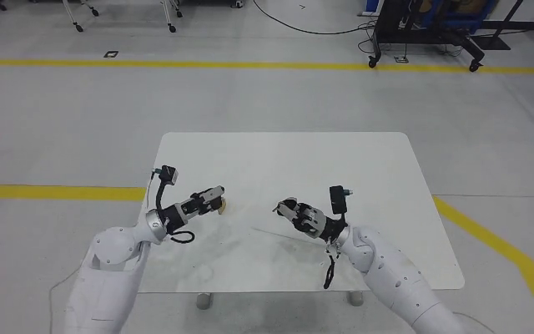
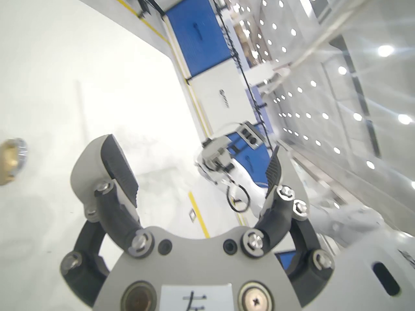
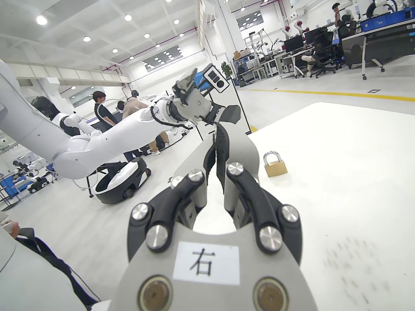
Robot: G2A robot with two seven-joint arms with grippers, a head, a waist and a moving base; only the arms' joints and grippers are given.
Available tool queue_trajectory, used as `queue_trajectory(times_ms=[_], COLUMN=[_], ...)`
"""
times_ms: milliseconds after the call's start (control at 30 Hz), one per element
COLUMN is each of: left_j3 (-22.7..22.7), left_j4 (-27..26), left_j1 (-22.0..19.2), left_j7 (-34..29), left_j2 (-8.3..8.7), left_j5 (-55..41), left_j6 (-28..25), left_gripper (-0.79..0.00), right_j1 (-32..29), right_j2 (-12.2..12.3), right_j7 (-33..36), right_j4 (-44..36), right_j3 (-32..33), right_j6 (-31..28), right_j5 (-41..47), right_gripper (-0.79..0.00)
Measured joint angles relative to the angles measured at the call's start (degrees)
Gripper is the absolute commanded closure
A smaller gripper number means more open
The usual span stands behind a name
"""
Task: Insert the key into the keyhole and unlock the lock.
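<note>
- Right fingers (image 3: 241, 153), grey with black ribbed pads, are pressed together pad to pad. Whether a key sits between them is too small to tell.
- Left fingers (image 2: 116, 163), of the same build, are spread wide with nothing between them.
- Small brass padlock with a silver steel shackle (image 3: 275, 166) rests on the white surface (image 3: 340, 150). It lies just outside one left pad rather than between the pair, and beyond the right fingertips, off to one side.
- Handling, as a judgement: the padlock looks dense, rigid and smooth-sided, so it may skid when pushed. It is best pinched across its broad flat faces, leaving the keyhole end free.
- White label (image 3: 206, 262) with one dark character sits on each wrist plate behind the fingers. No marking on the padlock is legible.
</note>
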Motion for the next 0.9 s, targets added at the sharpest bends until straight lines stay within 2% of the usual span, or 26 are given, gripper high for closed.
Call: queue_trajectory(times_ms=[133, 233, 333, 500, 600, 667, 700, 833, 900], left_j3=[0.2, 2.6, 5.9, 11.9, 14.4, 15.3, 15.3, 16.1, 16.6], left_j4=[-0.2, -0.4, 0.6, 7.4, 12.9, 15.9, 16.9, 18.8, 19.0], left_j1=[0.4, 0.7, -0.6, -6.1, -9.4, -10.9, -11.3, -12.1, -12.4], left_j7=[6.0, 3.9, 2.8, 0.8, -0.8, -1.7, -1.6, -2.2, -3.5], left_j2=[0.00, -0.10, -0.50, -1.47, -1.79, -1.81, -1.78, -1.77, -1.73], left_j5=[2.8, 0.9, 0.1, -3.0, -1.4, 0.1, 0.7, -0.8, -2.0], left_j6=[-0.1, -1.0, -4.6, -13.0, -17.4, -19.6, -20.4, -22.3, -22.8], left_gripper=[-0.785, -0.785, -0.785, -0.785, -0.628, -0.610, -0.566, -0.385, -0.329], right_j1=[0.0, -0.2, -0.5, 2.9, 4.1, 4.2, 4.1, 3.7, 3.9], right_j2=[0.0, -0.1, -0.7, -2.4, -3.0, -3.0, -3.0, -2.9, -3.1], right_j7=[0.0, 0.1, 2.6, 11.1, 14.8, 15.8, 16.2, 17.9, 19.2], right_j4=[0.0, -0.1, 0.2, 5.6, 7.3, 7.3, 7.3, 7.4, 7.7], right_j3=[0.0, -0.1, -2.5, -7.4, -8.8, -8.7, -8.6, -8.1, -8.3], right_j6=[0.0, 0.1, 0.0, 0.1, 0.0, 0.0, 0.0, 0.0, 0.0], right_j5=[-0.1, 0.1, 5.1, 18.4, 25.7, 29.7, 31.0, 34.3, 35.1], right_gripper=[0.000, 0.000, 0.000, 0.000, 0.000, 0.000, 0.000, 0.000, 0.000])
